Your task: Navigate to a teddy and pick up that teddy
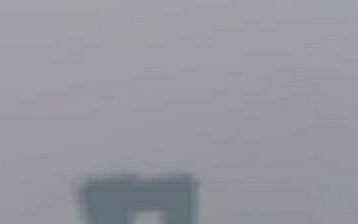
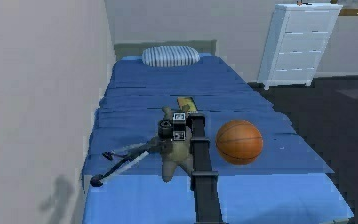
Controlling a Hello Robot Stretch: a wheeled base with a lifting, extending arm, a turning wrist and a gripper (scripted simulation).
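1. In the arm side view a bed (image 2: 137, 100) with a blue cover runs away from the camera, along a grey wall (image 2: 37, 90) at the view's left.
2. The teddy (image 2: 172, 158), a tan soft shape, lies on the blue cover in the near half of the bed, just left of the arm (image 2: 205, 185).
3. The arm is a dark bar that rises from the bottom edge. Two white squares (image 2: 197, 122) stand at its far end, just above the teddy in the picture.
4. The gripper (image 2: 102, 168) reaches out to the left of the teddy, with its thin fingers (image 2: 122, 155) over the cover near the bed's left edge.
5. The teddy lies on the bed right at the gripper, but the gripper holds nothing.
6. An orange ball (image 2: 240, 141) rests on the bed just right of the arm.
7. A striped pillow (image 2: 171, 56) lies at the far end of the bed, and a small yellowish thing (image 2: 185, 103) lies between the pillow and the teddy.
8. A white dresser (image 2: 299, 45) stands at the far right, on a dark floor (image 2: 327, 110).
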